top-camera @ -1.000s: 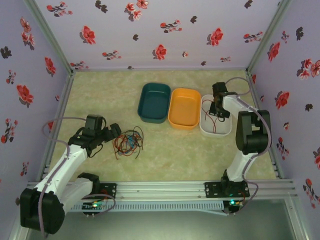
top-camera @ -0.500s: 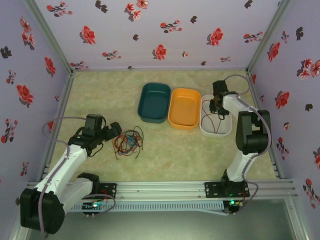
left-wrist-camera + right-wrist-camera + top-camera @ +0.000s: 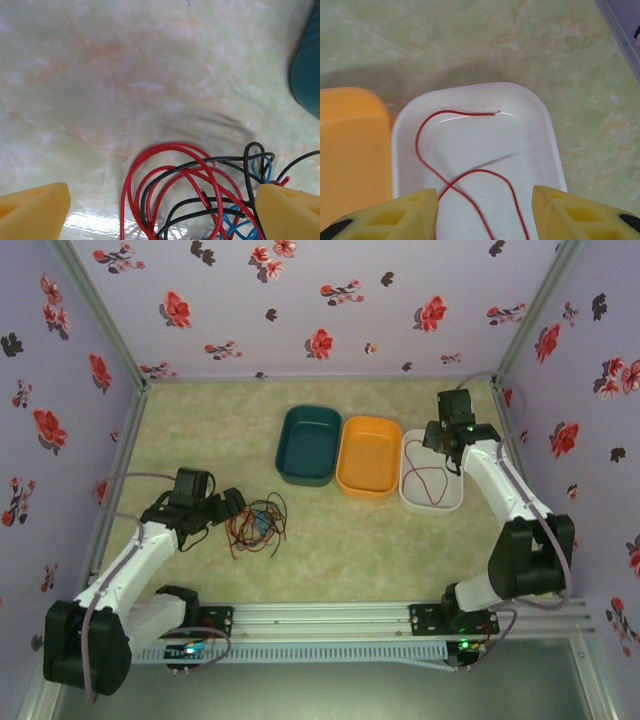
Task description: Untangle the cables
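Observation:
A small tangle of red, black and blue cables (image 3: 256,525) lies on the marbled table, left of centre. My left gripper (image 3: 232,505) is open at its left edge; in the left wrist view the red and black loops (image 3: 192,192) lie on the table between the two yellow fingers (image 3: 35,212), none gripped. A single red cable (image 3: 432,483) lies loose in the white tray (image 3: 447,502). My right gripper (image 3: 442,443) hangs open above that tray's far end; the right wrist view has the red cable (image 3: 470,175) lying in the white tray (image 3: 545,125) under its spread fingers (image 3: 570,212).
A teal tray (image 3: 309,444) and an orange tray (image 3: 369,454) stand side by side left of the white one. The teal tray's edge (image 3: 306,70) is at the right of the left wrist view. Flowered walls enclose the table on three sides.
My right arm has lifted above the white tray, leaving the red cable lying inside it. The left arm and the tangle have barely moved.

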`<state>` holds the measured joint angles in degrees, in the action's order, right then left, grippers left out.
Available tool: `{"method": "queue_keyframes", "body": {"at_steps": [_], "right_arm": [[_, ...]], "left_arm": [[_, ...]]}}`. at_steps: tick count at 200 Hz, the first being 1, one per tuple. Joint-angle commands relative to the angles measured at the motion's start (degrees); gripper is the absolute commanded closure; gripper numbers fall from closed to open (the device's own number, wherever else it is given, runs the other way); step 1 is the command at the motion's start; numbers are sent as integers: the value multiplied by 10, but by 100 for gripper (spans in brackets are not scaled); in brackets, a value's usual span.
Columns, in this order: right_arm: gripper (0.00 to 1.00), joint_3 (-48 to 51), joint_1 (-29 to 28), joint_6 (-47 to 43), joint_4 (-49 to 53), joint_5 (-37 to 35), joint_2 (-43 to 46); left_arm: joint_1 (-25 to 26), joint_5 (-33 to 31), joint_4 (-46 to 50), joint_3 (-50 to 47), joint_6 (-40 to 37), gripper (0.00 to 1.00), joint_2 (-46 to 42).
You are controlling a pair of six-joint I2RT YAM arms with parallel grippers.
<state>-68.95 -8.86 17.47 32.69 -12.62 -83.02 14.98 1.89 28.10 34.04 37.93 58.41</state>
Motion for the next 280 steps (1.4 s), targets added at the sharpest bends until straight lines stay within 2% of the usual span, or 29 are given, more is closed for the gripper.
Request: {"method": "queue_keyframes", "body": {"at_steps": [1,46,90,135,185,259,280], "right_arm": [[46,9,-24,22,43,-16,35],[50,50,-30,89,131,-104,90],[59,138,-30,123,121,-90,119],[68,163,-28,129,89,-86,63],[71,165,-16,120,51,-117,-1],[95,146,-2,100,-7,-87,-74],[97,129,-2,95,-14,-80,-100]], "left_arm": [[-5,48,2,16,-20,10,25],[-4,86,-32,4,-24,19,39],[-5,103,-48,-6,-23,27,49],[-4,113,-58,-9,-18,35,50],[1,127,-75,-26,-4,40,44],[38,138,-109,-36,26,46,52],[58,138,-130,-41,43,47,57]]}}
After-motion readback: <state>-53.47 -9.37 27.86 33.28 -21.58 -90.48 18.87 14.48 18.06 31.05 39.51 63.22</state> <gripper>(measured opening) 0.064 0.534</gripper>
